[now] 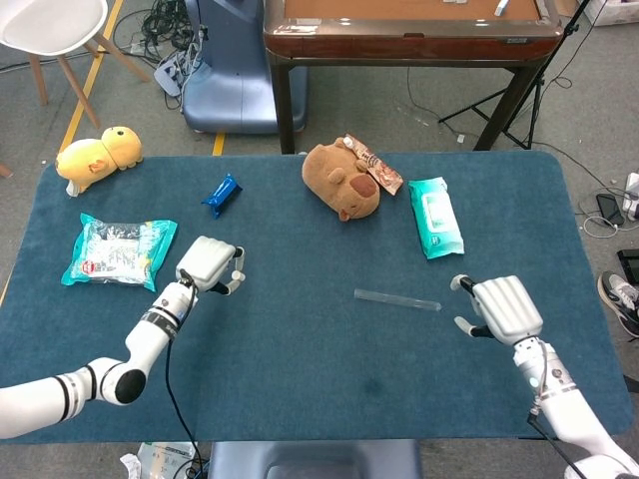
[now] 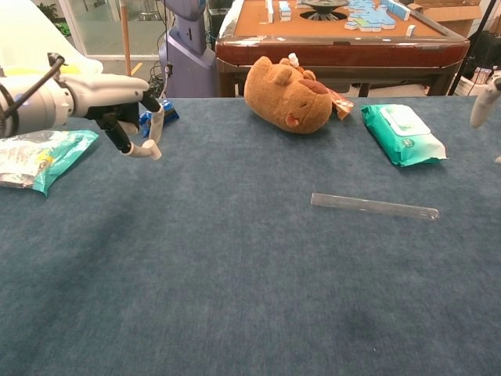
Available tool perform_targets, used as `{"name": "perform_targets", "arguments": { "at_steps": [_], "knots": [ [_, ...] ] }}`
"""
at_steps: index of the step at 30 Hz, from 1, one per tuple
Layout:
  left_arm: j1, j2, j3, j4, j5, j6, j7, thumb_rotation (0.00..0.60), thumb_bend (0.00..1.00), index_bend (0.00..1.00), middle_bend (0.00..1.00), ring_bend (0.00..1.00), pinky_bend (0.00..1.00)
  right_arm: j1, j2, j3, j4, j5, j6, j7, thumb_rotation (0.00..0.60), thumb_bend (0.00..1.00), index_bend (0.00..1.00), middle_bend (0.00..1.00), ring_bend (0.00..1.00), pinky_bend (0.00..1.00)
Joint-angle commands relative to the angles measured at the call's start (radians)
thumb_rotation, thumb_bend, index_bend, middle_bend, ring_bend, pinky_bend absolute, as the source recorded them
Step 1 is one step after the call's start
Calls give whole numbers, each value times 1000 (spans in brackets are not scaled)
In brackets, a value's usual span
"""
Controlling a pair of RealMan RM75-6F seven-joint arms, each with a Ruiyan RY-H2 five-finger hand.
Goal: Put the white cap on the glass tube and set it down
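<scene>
The clear glass tube [image 1: 396,299] [image 2: 373,207] lies flat on the blue table cloth, right of centre, with nothing touching it. My left hand [image 1: 210,264] [image 2: 117,106] hovers above the cloth at the left, far from the tube. It pinches a small white cap [image 2: 145,151] between its fingertips. My right hand [image 1: 499,307] is just right of the tube's far end, fingers apart and holding nothing. In the chest view only a fingertip of the right hand [image 2: 485,102] shows at the right edge.
A brown capybara plush [image 1: 342,180] and a green wipes pack [image 1: 435,217] lie behind the tube. A blue packet [image 1: 222,192], a teal snack bag [image 1: 120,249] and a yellow plush [image 1: 98,155] lie at the left. A wooden table [image 1: 409,30] stands beyond.
</scene>
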Motion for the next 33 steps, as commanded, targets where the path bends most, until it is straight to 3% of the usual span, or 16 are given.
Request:
{"name": "perform_targets", "arguments": {
  "at_steps": [1,13,33],
  "knots": [
    [33,52,28,-80,16,46,20,600,286,528,1000,1000,1000,55,-38,14,15,75,-65,-54,600,240,427,826,889,902],
    [51,93,64,-185,24,90,60,600,286,528,1000,1000,1000,201,-180,35,133,295,-179,-160,600,262,498,892,953,955],
    [51,89,90,-218,37,109,83,600,285,527,1000,1000,1000,394,-419,16,372,609,-234,-304,600,261,499,894,957,958]
  ]
}}
